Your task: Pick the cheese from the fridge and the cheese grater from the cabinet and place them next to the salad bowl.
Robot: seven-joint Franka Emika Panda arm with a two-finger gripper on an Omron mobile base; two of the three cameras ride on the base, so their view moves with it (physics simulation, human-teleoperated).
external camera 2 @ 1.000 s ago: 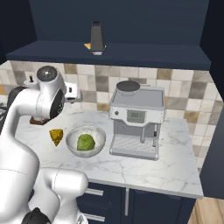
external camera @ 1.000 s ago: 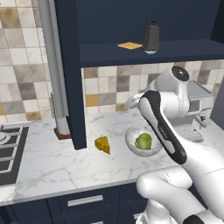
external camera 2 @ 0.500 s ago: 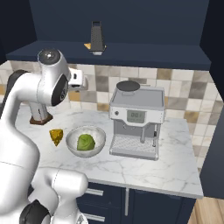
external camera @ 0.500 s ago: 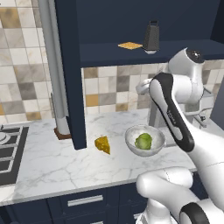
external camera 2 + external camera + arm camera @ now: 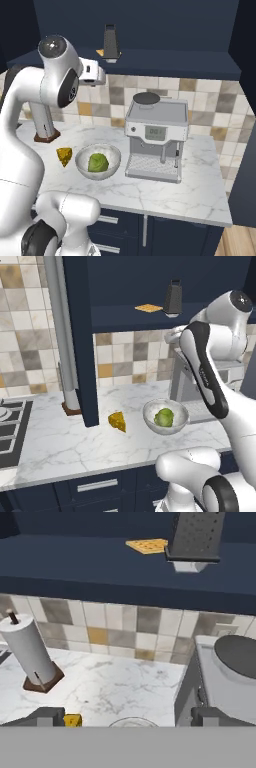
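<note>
Shelf: dark grey tapered metal box grater (image 5: pixel 195 534) upright on the navy cabinet shelf (image 5: pixel 75 564), flat orange checkered square (image 5: pixel 147 545) just beside it.
Counter: white paper-towel roll (image 5: pixel 29 649), small yellow cheese wedge (image 5: pixel 73 720).

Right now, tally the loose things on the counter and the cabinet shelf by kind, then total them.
Cheese wedge: 1
Salad bowl: 1
Cheese grater: 1
Orange checkered square: 1
Coffee machine: 1
Paper towel roll: 1
Lettuce: 1
Total: 7
</note>
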